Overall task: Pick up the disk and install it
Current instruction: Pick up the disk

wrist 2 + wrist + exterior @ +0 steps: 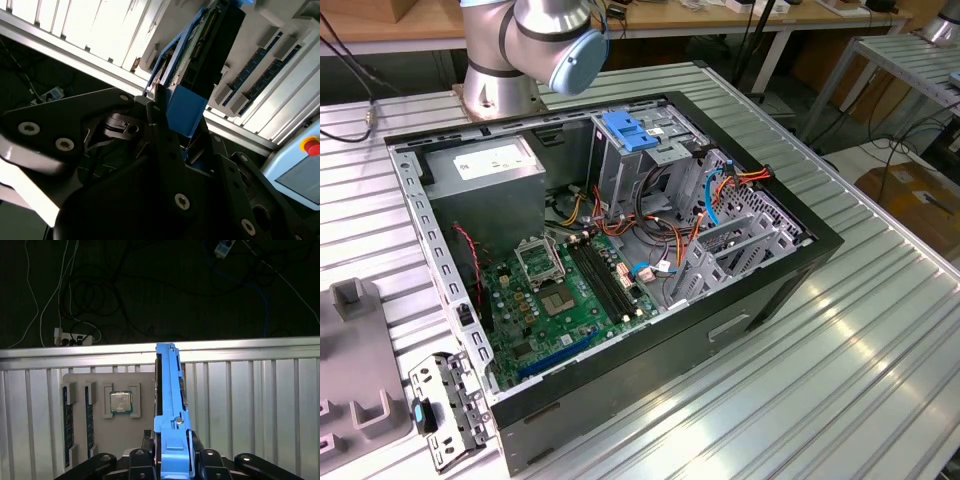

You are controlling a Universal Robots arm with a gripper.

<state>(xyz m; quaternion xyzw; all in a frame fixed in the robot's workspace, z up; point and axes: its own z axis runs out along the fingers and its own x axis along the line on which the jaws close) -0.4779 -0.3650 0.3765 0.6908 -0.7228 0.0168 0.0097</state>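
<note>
ribbed metal tabletop (860, 330), wooden bench (370, 30) behind, cables (62, 290) on dark floor (175, 300)

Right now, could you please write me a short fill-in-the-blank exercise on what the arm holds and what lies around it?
1. The gripper is shut on the flat grey metal disk, whose plastic carrier frame is bright ___.
2. In the first wrist view, a square silver processor chip sits in a flat tray coloured ___.
3. In the exterior view, the black computer case lies open on the ribbed metal table, showing a ___ motherboard.

Missing words: blue; grey; green.
</note>
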